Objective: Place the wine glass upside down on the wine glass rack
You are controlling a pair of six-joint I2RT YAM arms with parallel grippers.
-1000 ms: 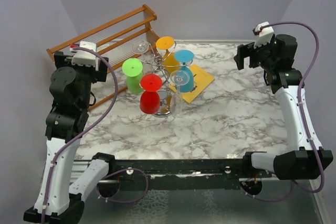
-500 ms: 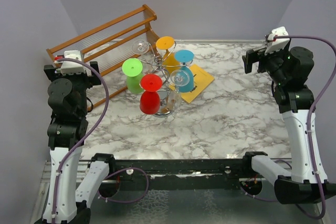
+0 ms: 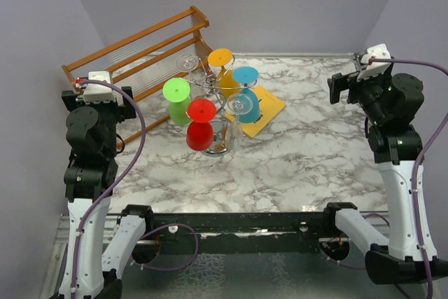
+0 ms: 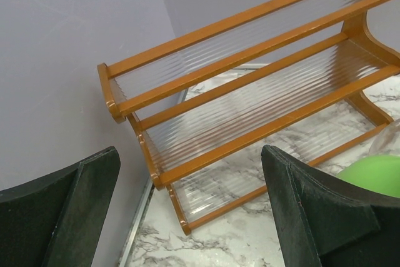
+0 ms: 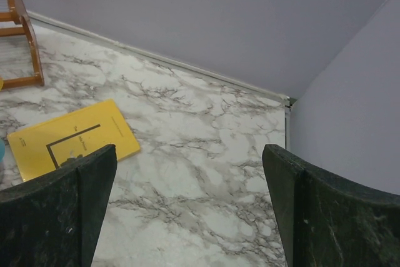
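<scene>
On one wine glass rack (image 3: 212, 86): six glasses (image 3: 201, 110) (four coloured, two clear).

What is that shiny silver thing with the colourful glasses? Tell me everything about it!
It is a wine glass rack made of shiny silver wire, with curly arms spreading from a middle post. It stands upright on the marble table, next to a yellow booklet. Coloured glasses and clear glasses hang upside down on it.
</scene>
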